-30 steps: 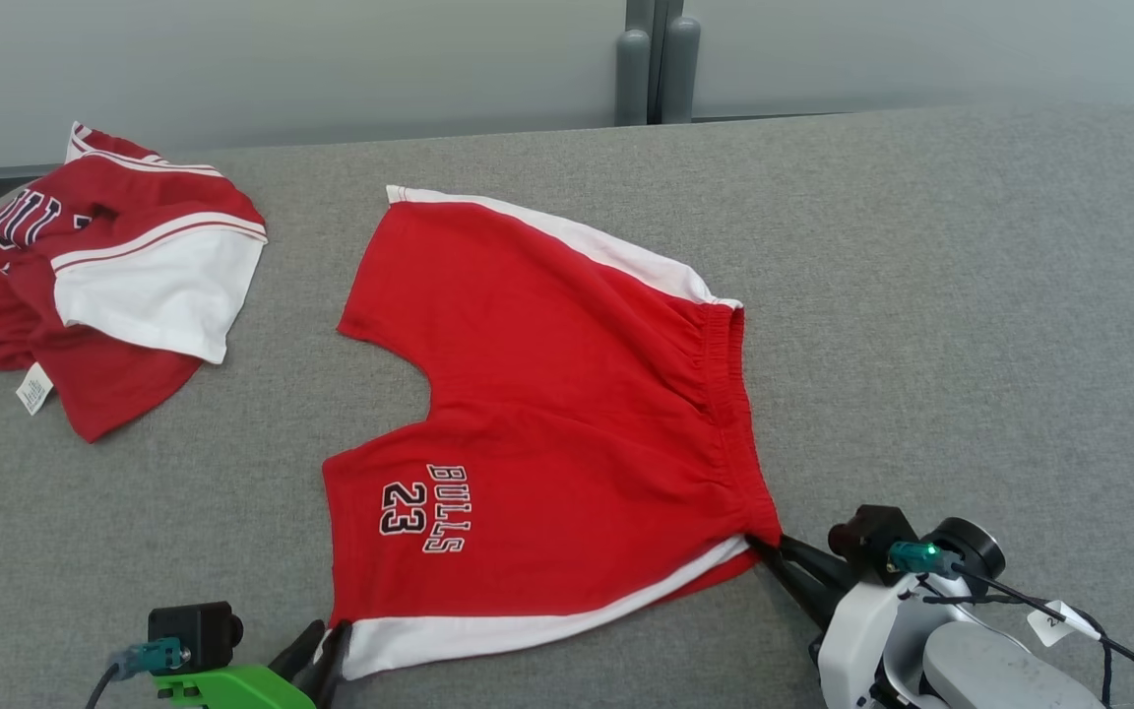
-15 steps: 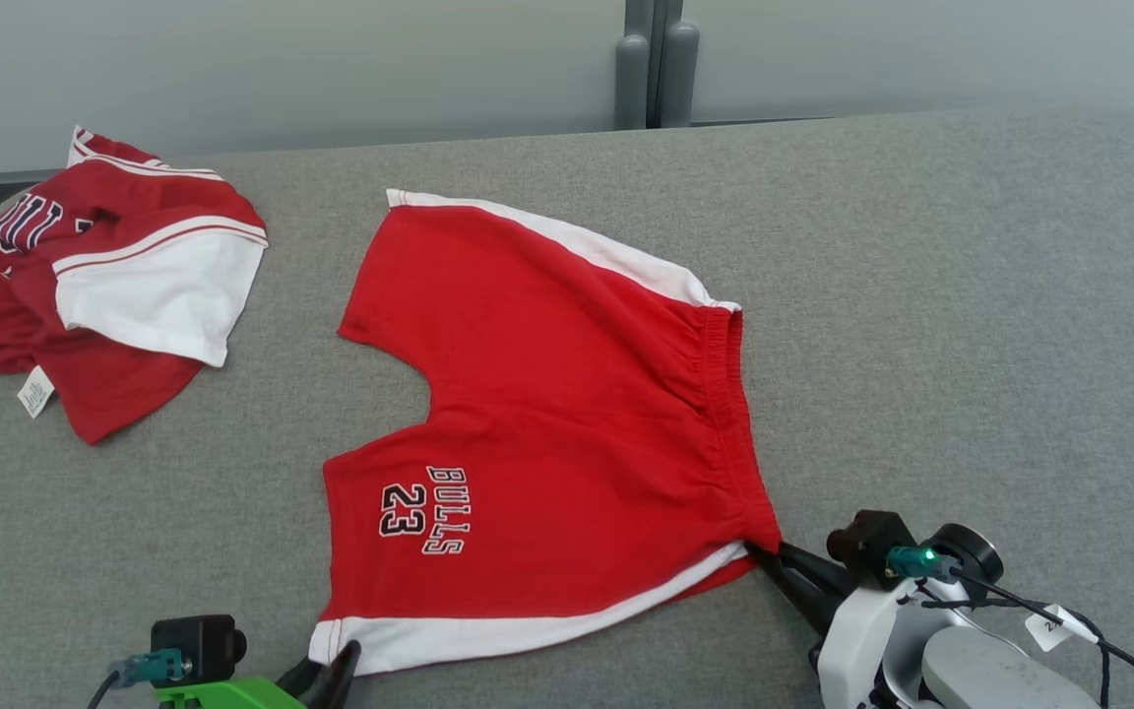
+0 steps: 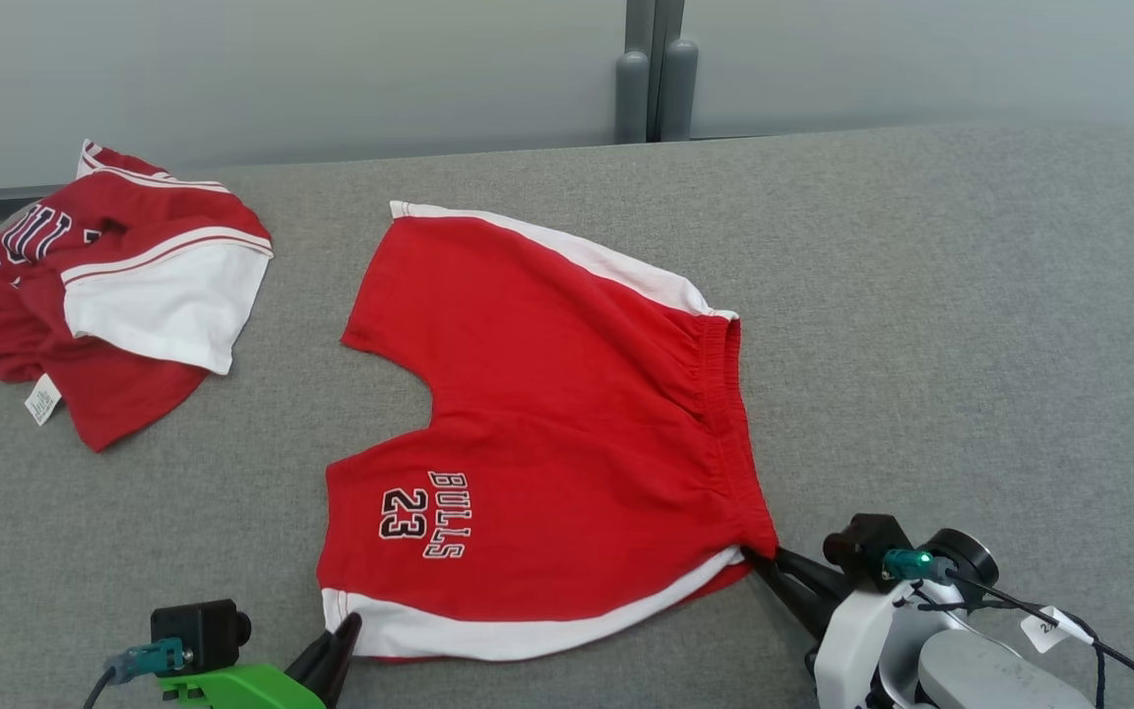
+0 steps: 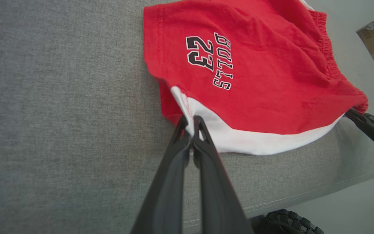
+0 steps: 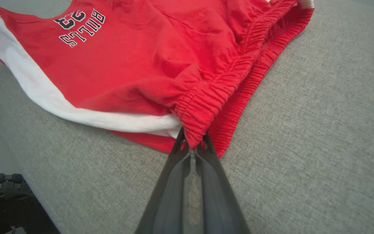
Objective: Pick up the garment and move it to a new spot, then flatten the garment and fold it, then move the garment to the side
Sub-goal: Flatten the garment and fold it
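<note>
The red shorts (image 3: 547, 414), with white side stripes and a "BULLS 23" print, lie spread flat mid-counter, elastic waistband toward the right. The left pincer (image 4: 191, 123) is closed tight on the near leg's white hem corner, and the right pincer (image 5: 192, 143) is closed on the waistband's near corner. Grey fabric covers the counter (image 3: 971, 345); a crumpled red-and-white jersey (image 3: 124, 295) lies far left, a pale wall (image 3: 282, 79) behind
</note>
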{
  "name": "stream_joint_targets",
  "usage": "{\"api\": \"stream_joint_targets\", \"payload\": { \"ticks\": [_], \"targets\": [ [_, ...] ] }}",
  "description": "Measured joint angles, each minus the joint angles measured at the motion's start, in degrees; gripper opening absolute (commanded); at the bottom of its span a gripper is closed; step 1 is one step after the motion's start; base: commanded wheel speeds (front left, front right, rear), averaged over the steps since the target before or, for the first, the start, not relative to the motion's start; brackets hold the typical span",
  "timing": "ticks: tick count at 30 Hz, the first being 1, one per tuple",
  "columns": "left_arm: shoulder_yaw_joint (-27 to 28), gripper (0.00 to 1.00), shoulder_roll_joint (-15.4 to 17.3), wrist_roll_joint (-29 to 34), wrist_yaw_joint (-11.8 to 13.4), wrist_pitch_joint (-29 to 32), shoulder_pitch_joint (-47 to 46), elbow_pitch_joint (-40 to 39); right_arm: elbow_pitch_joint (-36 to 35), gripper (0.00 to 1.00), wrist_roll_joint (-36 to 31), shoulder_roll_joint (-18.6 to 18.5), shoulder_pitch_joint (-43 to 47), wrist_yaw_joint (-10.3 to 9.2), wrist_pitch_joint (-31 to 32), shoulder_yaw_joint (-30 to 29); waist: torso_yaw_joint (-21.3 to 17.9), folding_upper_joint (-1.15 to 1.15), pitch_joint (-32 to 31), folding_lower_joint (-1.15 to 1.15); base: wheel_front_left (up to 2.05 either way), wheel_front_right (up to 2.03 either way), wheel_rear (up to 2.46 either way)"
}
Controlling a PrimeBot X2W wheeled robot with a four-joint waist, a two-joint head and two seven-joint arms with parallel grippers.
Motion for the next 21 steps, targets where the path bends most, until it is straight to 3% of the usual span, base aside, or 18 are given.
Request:
{"api": "stream_joint_targets", "payload": {
  "ticks": [21],
  "targets": [
    [1.63, 0.0, -2.46, -0.71, -0.07, -6.36, 2.18, -8.4, -8.25, 0.0, 2.89, -1.86, 4.09, -0.16, 0.0, -7.44, -0.25, 0.0, -1.35, 0.0, 0.0, 0.0, 0.0]
  ]
}}
